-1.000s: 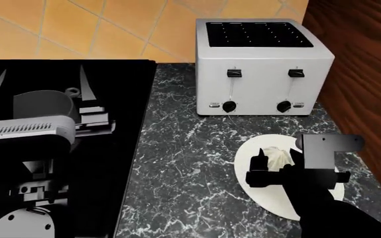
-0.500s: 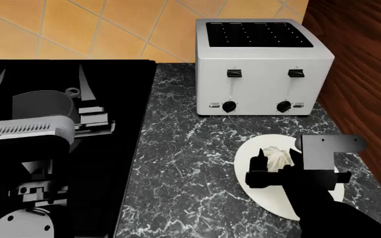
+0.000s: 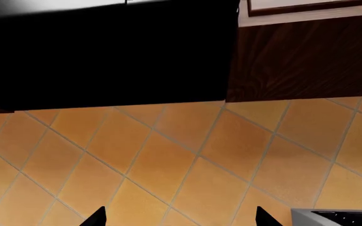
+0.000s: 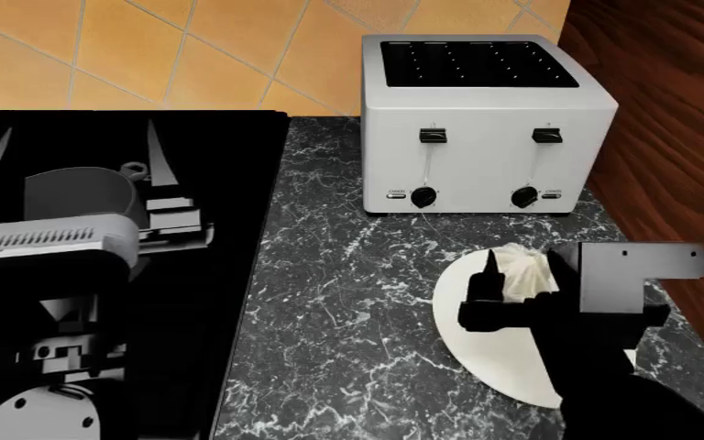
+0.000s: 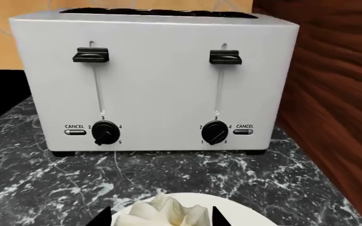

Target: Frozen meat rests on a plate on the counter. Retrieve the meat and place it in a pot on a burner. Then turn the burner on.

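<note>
Under my arm the counter (image 4: 340, 302) looks like polished dark marble with white veins. The plate (image 4: 456, 321) is smooth, matt off-white. The frozen meat (image 5: 165, 214) has creamy ridged folds. The toaster (image 5: 156, 80) is satin silver metal with 2 black plastic knobs.

Right gripper (image 4: 513, 268) has risen, lifting the frozen meat off the plate, over the last second. Its dark fingertip (image 4: 489, 263) still stands at the same place along the meat's left side. The wrist block behind it has shifted up and to the right in the head view and now hides more of the plate (image 4: 475, 321). The meat itself moved with the gripper.
</note>
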